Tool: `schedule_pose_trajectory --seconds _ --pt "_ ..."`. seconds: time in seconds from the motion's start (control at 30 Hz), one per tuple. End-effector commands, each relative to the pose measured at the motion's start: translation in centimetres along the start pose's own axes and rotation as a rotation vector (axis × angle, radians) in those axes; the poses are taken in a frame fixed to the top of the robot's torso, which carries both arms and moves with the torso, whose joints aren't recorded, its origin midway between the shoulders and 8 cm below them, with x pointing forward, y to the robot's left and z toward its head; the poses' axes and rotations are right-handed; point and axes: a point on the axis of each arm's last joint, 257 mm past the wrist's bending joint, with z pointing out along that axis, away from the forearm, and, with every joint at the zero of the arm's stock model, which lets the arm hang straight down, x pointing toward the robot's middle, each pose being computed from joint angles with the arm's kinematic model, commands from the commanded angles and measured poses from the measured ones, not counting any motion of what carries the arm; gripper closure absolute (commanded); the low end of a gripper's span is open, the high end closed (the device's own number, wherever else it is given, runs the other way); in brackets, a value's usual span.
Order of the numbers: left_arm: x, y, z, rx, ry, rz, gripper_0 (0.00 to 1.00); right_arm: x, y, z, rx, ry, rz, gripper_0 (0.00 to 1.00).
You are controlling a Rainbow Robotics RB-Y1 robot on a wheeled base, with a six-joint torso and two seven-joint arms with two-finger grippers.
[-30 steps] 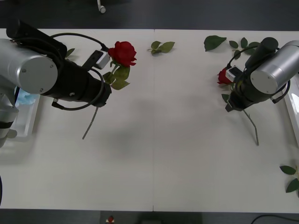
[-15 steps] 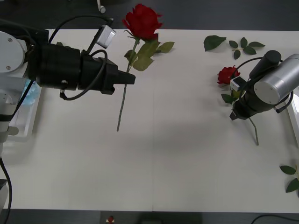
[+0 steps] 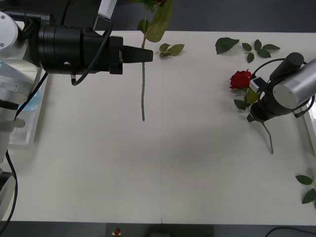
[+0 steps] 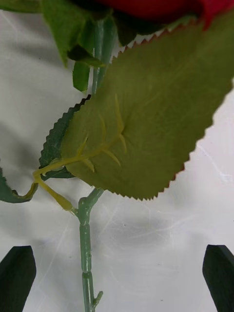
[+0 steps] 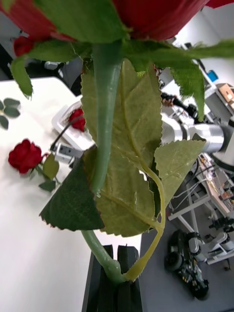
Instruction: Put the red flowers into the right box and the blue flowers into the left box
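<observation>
Held bloom-up in the left gripper [image 3: 147, 55], a red rose [image 3: 143, 84] has its thin stem pinched just under the leaves, and its bloom is cut off by the top edge of the front view. The left wrist view shows how it is held: the black fingers [image 5: 117, 292] are clenched tight around the stem just below the leaves, with the rose's bloom above them, lifted well clear of the table [image 3: 163, 163].

A second red rose [image 3: 241, 79] lies flat on the table on the robot's right side, its stem running back toward the near edge. The right gripper [image 3: 254, 116] hovers low over that stem, and in the right wrist view its two fingertips [image 4: 17, 273] stand wide apart on either side of the stem, holding nothing, which looks to me like a lineup for a grasp.

The right box [image 3: 312, 118] peeks in at the table's right edge, just beyond that arm. The left box [image 3: 29, 128] sits at the left edge beneath the left arm, with something pale blue inside. Loose leaf sprigs [image 3: 170, 49] lie scattered along the far side.
</observation>
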Motion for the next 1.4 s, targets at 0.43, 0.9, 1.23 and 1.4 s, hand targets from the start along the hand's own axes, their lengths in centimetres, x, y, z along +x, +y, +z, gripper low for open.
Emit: schedule_pose_trajectory --seconds 0.43,0.9,1.23,1.4 --pt "-1.7 -3.2 2.8 0.113 -0.039 -0.016 1.0 -1.0 1.1 0.9 -0.003 -0.019 -0.06 0.23" --pt "-1.7 -3.2 2.8 0.113 -0.039 -0.016 1.0 -0.8 1.2 1.2 -0.011 -0.018 -0.046 0.9" --pt "-1.7 -3.2 2.8 0.113 -0.039 -0.016 1.0 -1.7 0.9 0.9 -0.019 -0.046 -0.03 1.0" --pt "-1.7 -3.2 2.8 0.113 -0.039 -0.016 1.0 -3.3 0.1 -1.0 -0.063 -0.089 0.04 1.0"
